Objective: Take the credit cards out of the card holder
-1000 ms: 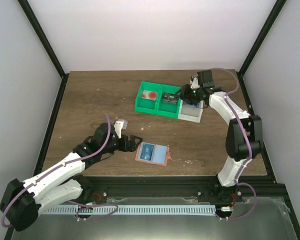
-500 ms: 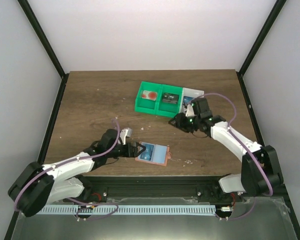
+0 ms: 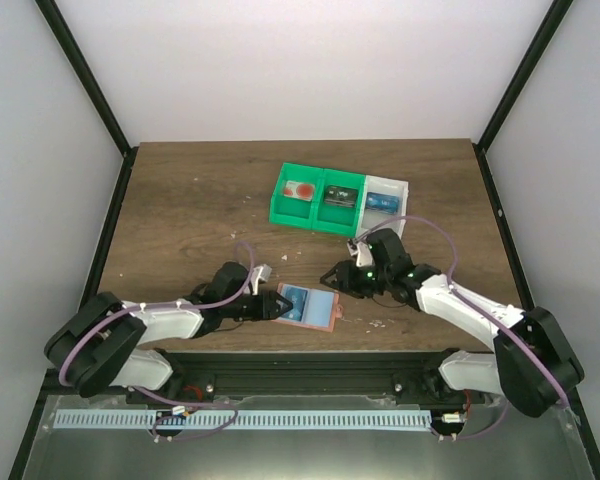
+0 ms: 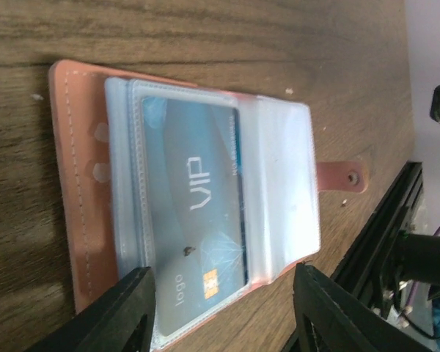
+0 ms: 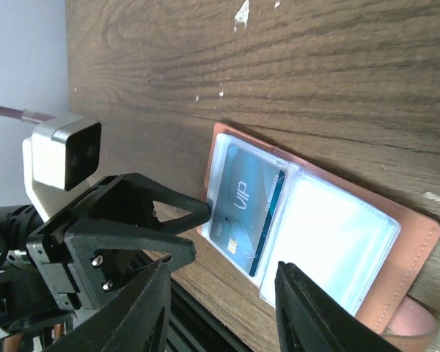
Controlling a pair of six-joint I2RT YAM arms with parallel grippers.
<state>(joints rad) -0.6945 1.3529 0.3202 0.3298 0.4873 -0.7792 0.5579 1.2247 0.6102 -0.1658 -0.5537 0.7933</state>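
The card holder (image 3: pixel 306 306) is laid open flat near the six o'clock edge of the table (image 3: pixel 180 200), with a blue credit card (image 4: pixel 198 220) seen under its clear sleeve. The left gripper (image 3: pixel 276 304) is set at the holder's nine o'clock edge, jaws parted and nothing grasped; the right gripper (image 3: pixel 335 278) is poised at one o'clock, likewise released.

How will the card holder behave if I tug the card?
Likely slides: the card holder looks thin, lying flat on the wood table. Its clear sleeve looks floppy, may lift. The card seems stiff, flat.
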